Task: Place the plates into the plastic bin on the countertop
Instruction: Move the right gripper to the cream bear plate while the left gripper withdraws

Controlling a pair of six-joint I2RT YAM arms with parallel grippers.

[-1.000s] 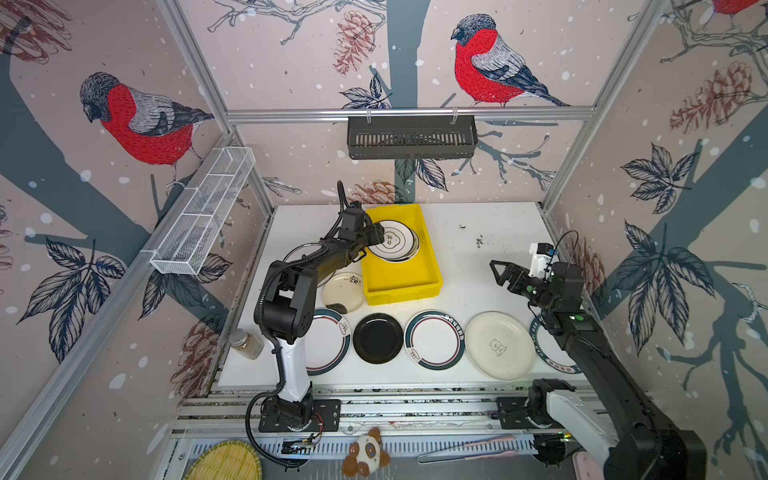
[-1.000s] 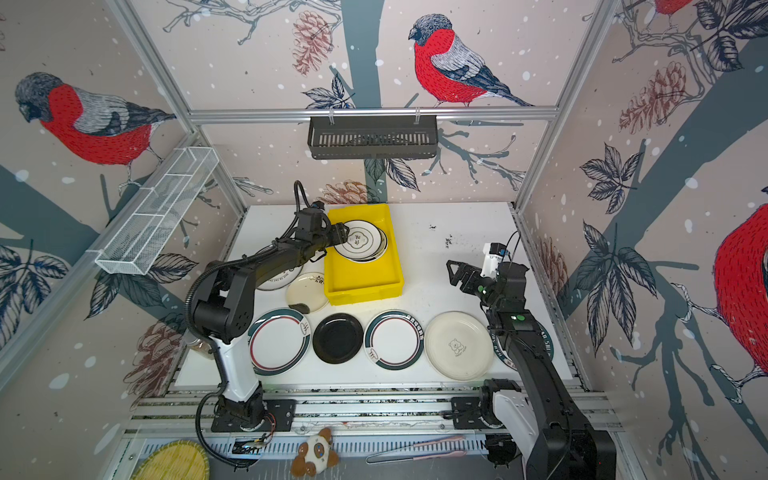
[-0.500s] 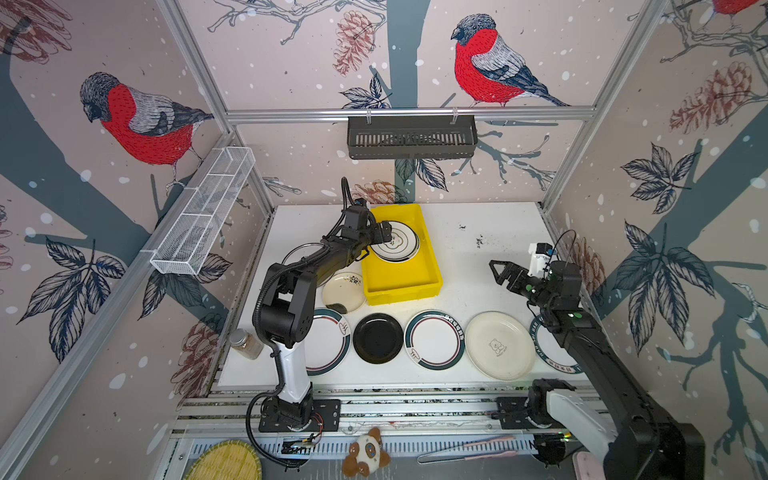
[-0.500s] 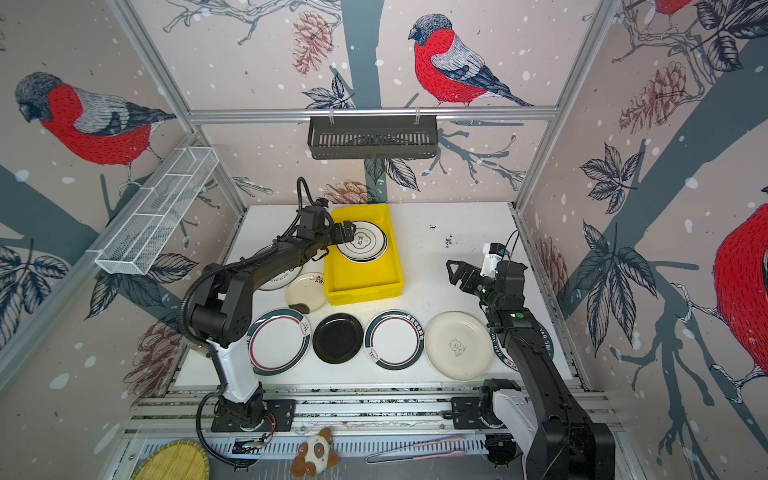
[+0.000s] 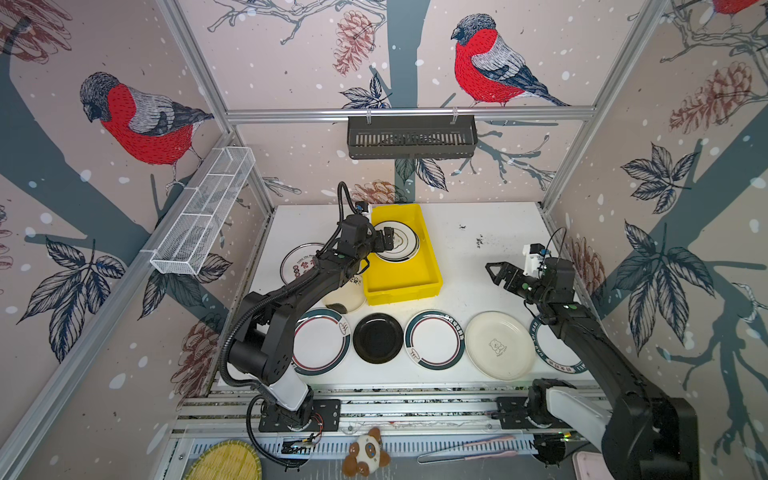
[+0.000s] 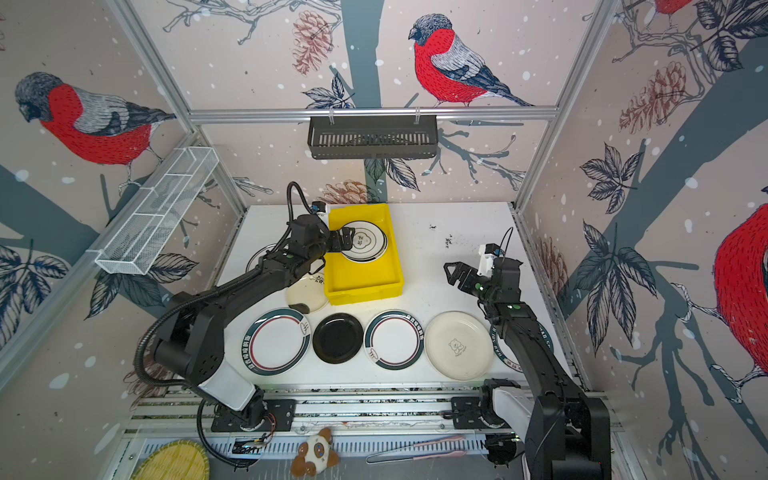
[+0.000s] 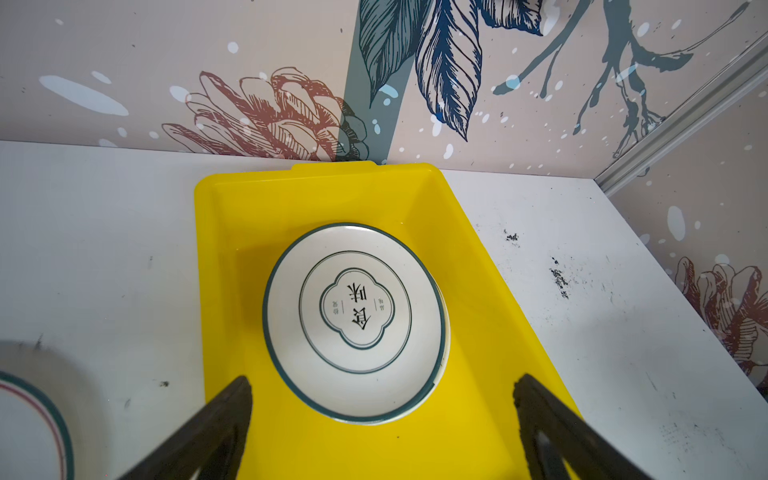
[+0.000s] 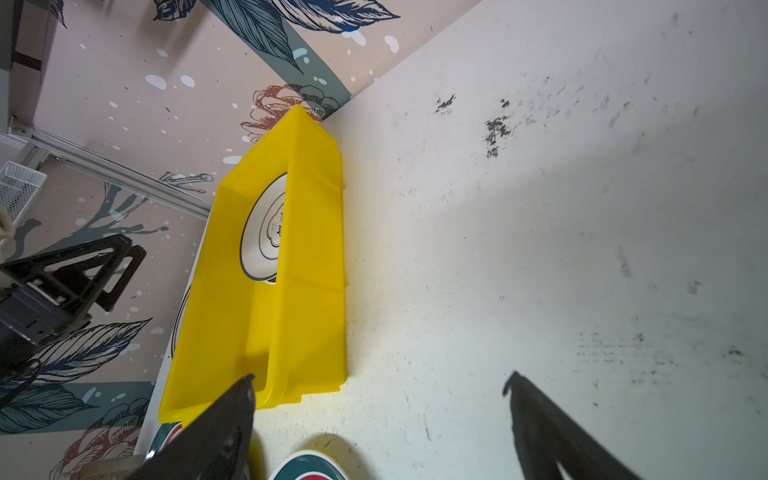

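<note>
Your left gripper (image 5: 387,242) hovers spread and empty at the bin (image 5: 428,266) mid-frame, evidently leaving the plate (image 7: 355,320) flat inside, while your right gripper (image 5: 496,272) hangs open at right above the countertop (image 5: 490,232), other plates (image 5: 434,338) lower-frame unpacked.

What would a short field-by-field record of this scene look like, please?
bin: yellow plastic bin on the countertop
in bin: teal-rimmed plate, flat, another rim showing beneath it
left gripper: open, empty, over the bin near that plate
right gripper: open, empty, above bare countertop
front row outside bin: banded plate, black plate, second banded plate, bear plate
partly under arms: floral plate, lettered plate, right-edge plate
</note>
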